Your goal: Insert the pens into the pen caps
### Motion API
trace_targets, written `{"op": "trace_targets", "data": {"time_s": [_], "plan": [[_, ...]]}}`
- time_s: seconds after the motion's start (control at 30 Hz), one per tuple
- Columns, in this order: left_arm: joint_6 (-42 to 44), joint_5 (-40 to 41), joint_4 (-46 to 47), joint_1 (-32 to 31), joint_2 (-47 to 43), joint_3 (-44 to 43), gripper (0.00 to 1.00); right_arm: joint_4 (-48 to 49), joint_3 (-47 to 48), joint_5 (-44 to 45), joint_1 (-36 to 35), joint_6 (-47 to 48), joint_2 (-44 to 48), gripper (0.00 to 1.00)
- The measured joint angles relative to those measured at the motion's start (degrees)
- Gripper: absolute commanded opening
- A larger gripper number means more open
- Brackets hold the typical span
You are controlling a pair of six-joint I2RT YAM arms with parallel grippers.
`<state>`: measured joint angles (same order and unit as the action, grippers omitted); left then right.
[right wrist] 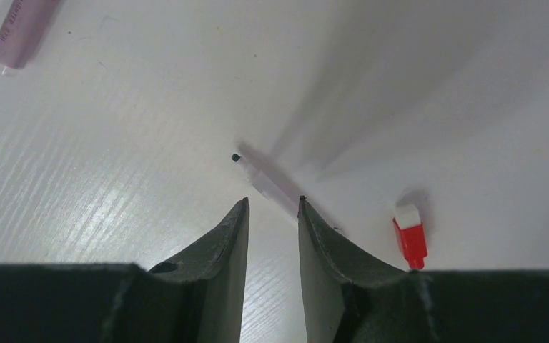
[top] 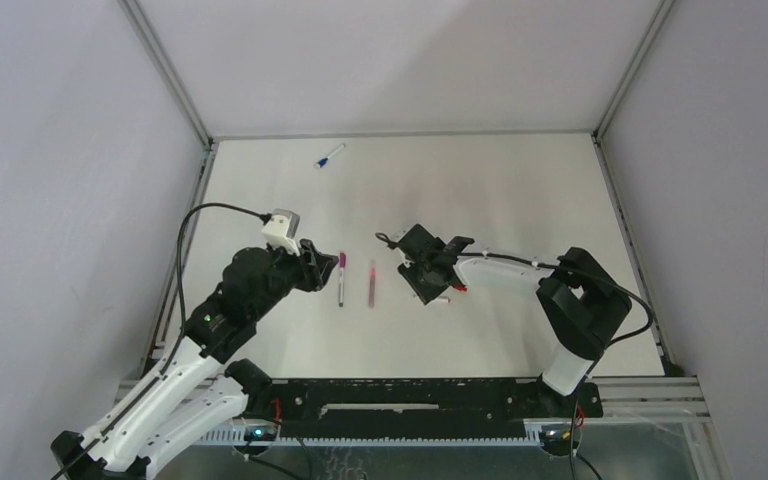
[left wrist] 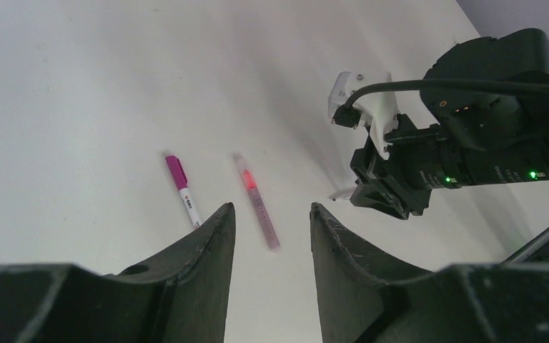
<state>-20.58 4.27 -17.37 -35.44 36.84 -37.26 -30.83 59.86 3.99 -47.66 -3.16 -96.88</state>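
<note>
**Both sets of fingers apart and empty**

The right fingers stand apart, gripping nothing, over an uncapped pen lying on the desk just beside the red cap. The left fingers, likewise apart and empty, hang left of that cap, above a pink pen.

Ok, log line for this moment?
left pincer open, empty | right pincer open over uncapped pen | red cap beside it, loose

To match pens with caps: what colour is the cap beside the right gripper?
The cap is red with a white end; right wrist view.
</note>
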Motion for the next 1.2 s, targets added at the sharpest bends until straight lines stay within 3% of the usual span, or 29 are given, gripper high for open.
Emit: {"op": "trace_targets", "data": {"time_s": [0.3,0.4,0.47,0.53,0.57,0.87,1.2], "plan": [[0.0,-0.07,-0.02,0.0,-0.15,0.02,0.47,0.07,0.0,-1.33,-0.13,0.96,-2.4,0.37],[0.0,-0.07,-0.13,0.0,-0.15,0.02,0.47,0.22,0.37,-1.38,-0.11,1.22,-3.28,0.32],[0.0,-0.04,-0.33,0.0,-0.15,0.02,0.47,0.11,0.72,-1.53,-0.13,1.36,-3.72,0.23],[0.0,0.0,-0.57,0.0,-0.15,0.02,0.47,0.04,0.9,-1.81,-0.22,1.42,-3.93,0.03],[-0.02,0.02,-0.7,0.0,-0.15,0.02,0.47,-0.09,1.05,-2.25,-0.37,1.09,-4.09,0.0],[-1.18,-2.43,1.49,0.0,-2.49,3.45,0.49,-0.44,1.4,-2.12,-0.24,-0.42,-3.5,0.0],[-11.63,-12.26,24.26,-1.51,0.46,15.82,0.47,17.59,-1.53,-7.65,1.07,-12.46,21.57,0.0]]}}
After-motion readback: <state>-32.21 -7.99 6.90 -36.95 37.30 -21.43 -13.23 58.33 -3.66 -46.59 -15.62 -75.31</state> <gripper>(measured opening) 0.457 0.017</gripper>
